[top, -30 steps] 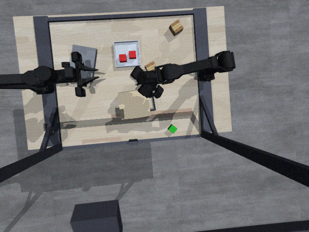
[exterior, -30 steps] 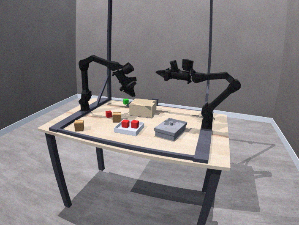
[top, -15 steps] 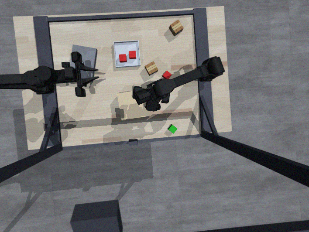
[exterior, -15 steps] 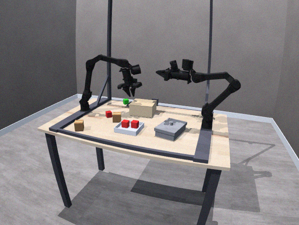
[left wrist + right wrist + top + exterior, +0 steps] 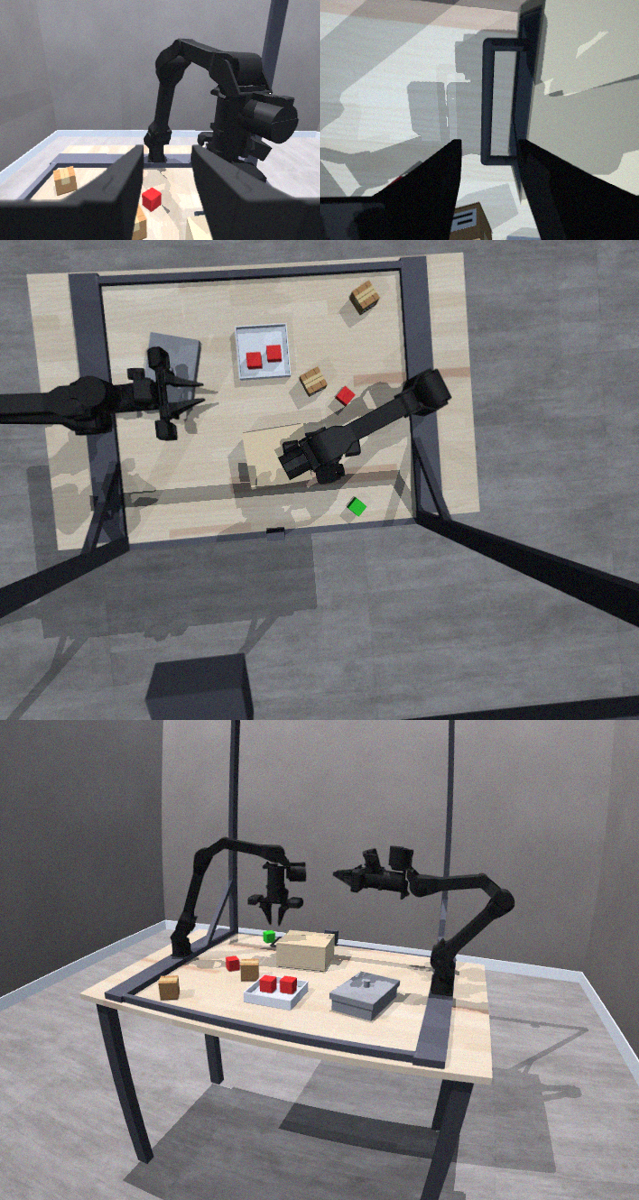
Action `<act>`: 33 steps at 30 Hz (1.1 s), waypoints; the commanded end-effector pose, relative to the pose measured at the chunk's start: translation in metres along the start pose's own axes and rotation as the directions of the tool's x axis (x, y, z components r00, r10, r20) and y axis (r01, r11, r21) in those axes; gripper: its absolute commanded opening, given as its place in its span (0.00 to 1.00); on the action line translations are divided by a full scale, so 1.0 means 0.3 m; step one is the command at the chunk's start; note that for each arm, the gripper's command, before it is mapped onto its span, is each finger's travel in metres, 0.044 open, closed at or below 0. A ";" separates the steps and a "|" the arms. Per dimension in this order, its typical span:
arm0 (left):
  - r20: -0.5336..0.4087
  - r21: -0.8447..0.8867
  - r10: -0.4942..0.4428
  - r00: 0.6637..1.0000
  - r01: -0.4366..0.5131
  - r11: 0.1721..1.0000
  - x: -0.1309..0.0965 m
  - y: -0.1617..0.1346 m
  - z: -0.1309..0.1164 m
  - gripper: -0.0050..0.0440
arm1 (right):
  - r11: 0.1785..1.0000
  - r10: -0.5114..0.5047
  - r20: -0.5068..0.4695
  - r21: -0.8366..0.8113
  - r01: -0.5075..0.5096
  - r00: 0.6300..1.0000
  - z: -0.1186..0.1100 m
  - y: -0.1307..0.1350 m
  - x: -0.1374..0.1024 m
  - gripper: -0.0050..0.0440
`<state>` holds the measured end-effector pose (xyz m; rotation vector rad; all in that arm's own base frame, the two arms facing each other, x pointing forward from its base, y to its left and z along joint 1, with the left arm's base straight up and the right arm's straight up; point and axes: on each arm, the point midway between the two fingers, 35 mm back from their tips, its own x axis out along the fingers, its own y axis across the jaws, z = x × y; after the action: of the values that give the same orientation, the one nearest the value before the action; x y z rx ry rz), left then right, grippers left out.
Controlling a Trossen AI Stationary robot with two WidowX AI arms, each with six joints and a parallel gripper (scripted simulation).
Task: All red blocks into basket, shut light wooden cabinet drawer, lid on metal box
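Two red blocks (image 5: pixel 254 360) (image 5: pixel 273 353) (image 5: pixel 268 983) (image 5: pixel 288 984) lie inside the white basket (image 5: pixel 250 339) (image 5: pixel 265 999). Another red block (image 5: pixel 345 395) (image 5: pixel 232 963) (image 5: pixel 152 199) lies on the table. The light wooden cabinet (image 5: pixel 263 456) (image 5: pixel 304 955) (image 5: pixel 581 117) has a dark drawer handle (image 5: pixel 487 99); its drawer looks shut. The grey metal box (image 5: pixel 351 1007) has its lid (image 5: pixel 188 350) (image 5: pixel 382 983) on. My right gripper (image 5: pixel 274 924) (image 5: pixel 488 147) points down, partly open and empty, above the handle. My left gripper (image 5: pixel 202 392) (image 5: pixel 336 873) is partly open and empty, level, high beside the lid.
A wooden crate-like cube (image 5: pixel 312 381) (image 5: pixel 249 970) (image 5: pixel 139 226) (image 5: pixel 470 221) stands between basket and loose red block. A similar cube (image 5: pixel 365 297) (image 5: pixel 169 987) (image 5: pixel 65 180) stands near a table corner. A green block (image 5: pixel 356 506) (image 5: pixel 269 936) lies beyond the cabinet's handle side.
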<state>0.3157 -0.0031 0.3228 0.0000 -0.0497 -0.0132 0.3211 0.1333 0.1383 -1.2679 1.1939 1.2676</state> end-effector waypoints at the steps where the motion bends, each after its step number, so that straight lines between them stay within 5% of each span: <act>1: 0.047 0.005 0.003 0.999 -0.003 1.000 -0.012 0.002 0.063 0.38 | 0.998 -0.056 0.030 0.018 0.056 0.998 0.002 -0.029 -0.051 0.39; 15: 0.047 0.005 0.003 0.999 -0.003 1.000 -0.012 0.002 0.063 0.38 | 0.998 -0.056 0.036 0.001 0.056 0.998 0.011 -0.004 -0.048 0.39; 33: 0.047 0.005 0.003 0.999 -0.003 1.000 -0.012 0.002 0.063 0.38 | 0.999 -0.038 0.026 0.006 0.038 0.999 0.004 -0.015 0.064 0.39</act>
<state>0.3157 -0.0031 0.3228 0.0000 -0.0497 -0.0132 0.3220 0.1350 0.1171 -1.2637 1.1745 1.2644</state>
